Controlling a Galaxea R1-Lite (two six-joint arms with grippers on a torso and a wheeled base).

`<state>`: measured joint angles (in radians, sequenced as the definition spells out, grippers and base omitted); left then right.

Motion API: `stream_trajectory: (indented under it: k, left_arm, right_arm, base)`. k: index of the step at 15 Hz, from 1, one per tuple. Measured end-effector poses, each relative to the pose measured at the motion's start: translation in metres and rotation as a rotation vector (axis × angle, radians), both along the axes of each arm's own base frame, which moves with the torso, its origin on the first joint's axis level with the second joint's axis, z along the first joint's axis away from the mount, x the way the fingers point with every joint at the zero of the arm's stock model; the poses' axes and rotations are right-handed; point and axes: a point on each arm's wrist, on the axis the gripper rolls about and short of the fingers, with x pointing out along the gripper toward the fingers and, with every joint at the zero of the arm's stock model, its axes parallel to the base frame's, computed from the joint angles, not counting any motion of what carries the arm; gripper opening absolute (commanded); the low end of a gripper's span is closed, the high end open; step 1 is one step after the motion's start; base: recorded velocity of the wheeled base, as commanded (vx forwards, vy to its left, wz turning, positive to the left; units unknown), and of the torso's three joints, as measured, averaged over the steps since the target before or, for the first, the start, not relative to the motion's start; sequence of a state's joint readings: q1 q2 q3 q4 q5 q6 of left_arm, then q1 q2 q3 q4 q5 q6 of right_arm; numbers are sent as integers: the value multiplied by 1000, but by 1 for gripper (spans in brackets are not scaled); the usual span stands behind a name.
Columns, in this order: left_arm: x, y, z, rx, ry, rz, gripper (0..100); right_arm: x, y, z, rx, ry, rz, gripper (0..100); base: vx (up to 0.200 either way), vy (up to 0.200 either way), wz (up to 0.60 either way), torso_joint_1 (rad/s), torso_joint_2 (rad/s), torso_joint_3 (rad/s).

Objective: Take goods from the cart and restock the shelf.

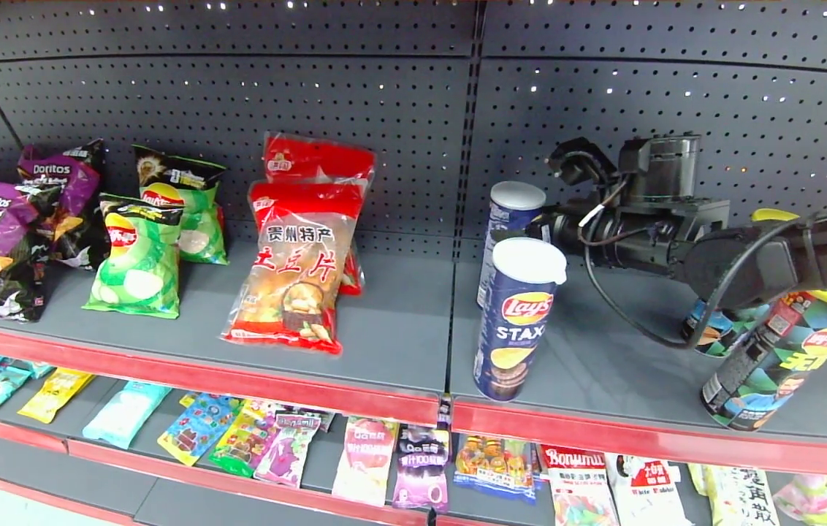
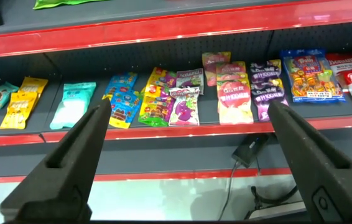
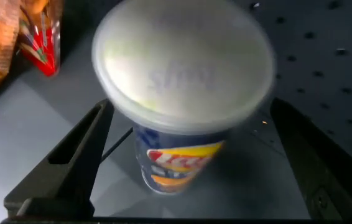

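My right gripper [image 3: 189, 109] is open around the rear chip can [image 1: 512, 208] on the shelf [image 1: 399, 329], just behind the front can [image 1: 519, 321]; my left gripper [image 2: 188, 106] hangs open too. I judge the can is placed, so next I must back out without toppling it.

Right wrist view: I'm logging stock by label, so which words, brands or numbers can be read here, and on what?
Lid of the can: faint raised mark, too blurred to read.
Can's label: red and yellow emblem, half hidden under the lid, blurred, no letters legible.
Snack bag at the edge: picture and stripes, no legible print.
Nothing here can be quoted.
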<state>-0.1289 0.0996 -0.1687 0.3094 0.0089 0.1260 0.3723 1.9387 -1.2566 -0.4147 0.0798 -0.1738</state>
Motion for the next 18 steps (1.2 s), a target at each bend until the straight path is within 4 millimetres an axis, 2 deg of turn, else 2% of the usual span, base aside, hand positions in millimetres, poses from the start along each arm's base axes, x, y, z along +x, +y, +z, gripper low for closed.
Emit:
stream_trajectory:
  k: [13, 18]
  left_arm:
    - [0, 0, 0, -1, -1, -6, 100]
    - [0, 0, 0, 3, -2, -10, 100]
  right_arm:
    - [-78, -51, 40, 6, -71, -125, 100]
    - [-124, -66, 58, 1, -74, -149, 100]
  base:
    - [0, 0, 0, 0, 0, 0]
    - [0, 0, 0, 0, 0, 0]
